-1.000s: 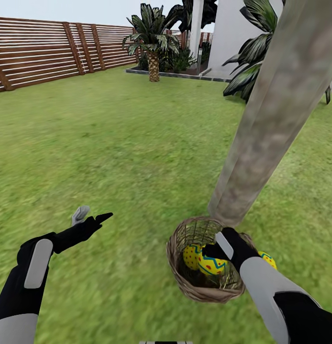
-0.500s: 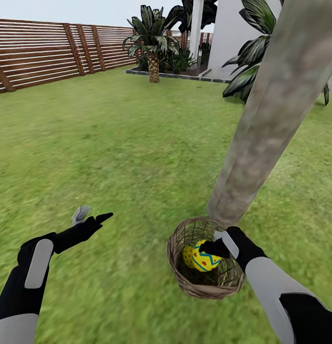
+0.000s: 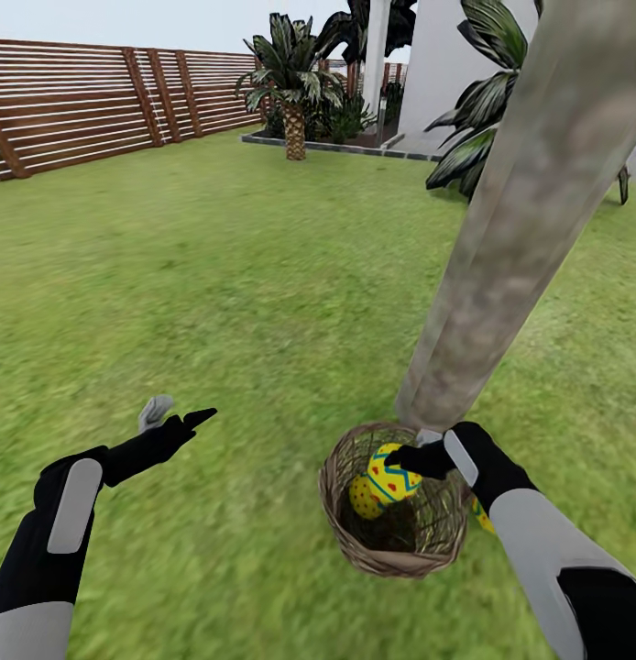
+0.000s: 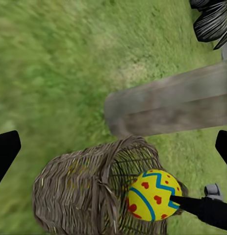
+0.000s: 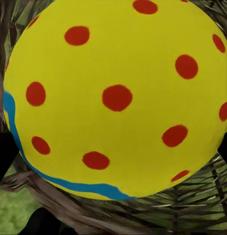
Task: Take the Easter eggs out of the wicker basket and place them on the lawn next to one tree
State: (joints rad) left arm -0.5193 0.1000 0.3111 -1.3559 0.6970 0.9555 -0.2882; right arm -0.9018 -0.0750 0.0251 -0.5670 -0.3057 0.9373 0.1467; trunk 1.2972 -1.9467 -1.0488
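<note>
Right end effector [image 3: 417,457] clamped on an Easter egg [image 3: 392,475], now higher, up at the wicker basket [image 3: 350,532] rim.

My right gripper [image 3: 411,456] grips a yellow, red-dotted egg [image 3: 392,474] at the wicker basket [image 3: 394,550] rim. A second egg [image 3: 362,495] lies below it inside; a third [image 3: 481,515], I think, lies on the lawn [image 3: 217,293] beside the tree [image 3: 501,247].

Left arm extended forward low, left gripper [image 3: 171,417] with fingers spread, holding nothing. Right arm bent inward, right gripper [image 3: 411,458] clamped on an egg [image 3: 391,475].
</note>
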